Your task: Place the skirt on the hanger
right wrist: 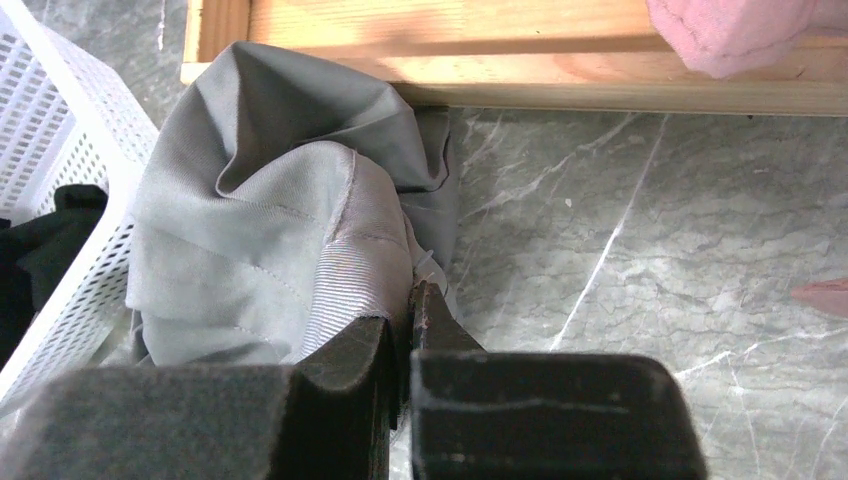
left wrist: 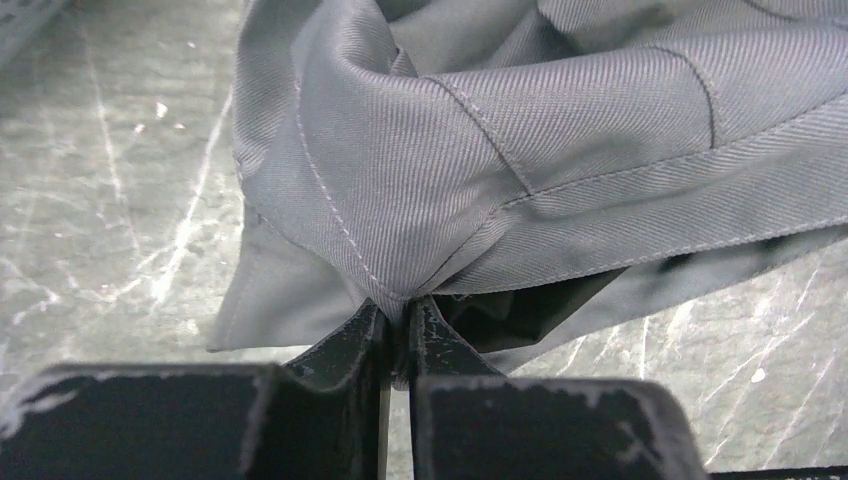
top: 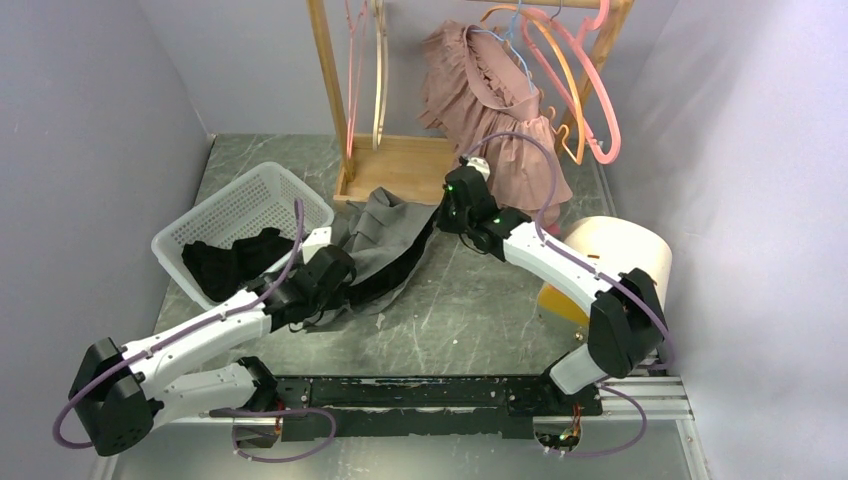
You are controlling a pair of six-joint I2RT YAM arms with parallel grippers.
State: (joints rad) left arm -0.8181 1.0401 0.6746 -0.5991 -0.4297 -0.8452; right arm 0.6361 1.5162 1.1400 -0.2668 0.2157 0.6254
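Top external view is showing the grey skirt [top: 385, 240] held up between the grippers over the table [top: 480, 310], toward its far edge. It is hanging between the white basket [top: 240, 205] and the base of the wooden rack [top: 395, 165], with its far end up against that base. The left gripper [top: 335, 272] is pinching the near-left end of the cloth. The left wrist view is showing its jaws closed tight on a stitched fold, with fabric bunching just past the tips. The right gripper [top: 458, 198] is clamping the far-right end, jaws closed on a ribbed band at the skirt's edge. The cloth is therefore running on a slant between the two grips, near-left to far-right. The pink hanger [top: 597, 100] is hanging over the table's far-right corner, beyond the right gripper and well apart from the skirt. The right arm is the nearer one, so the lift is probably going up and toward that side.
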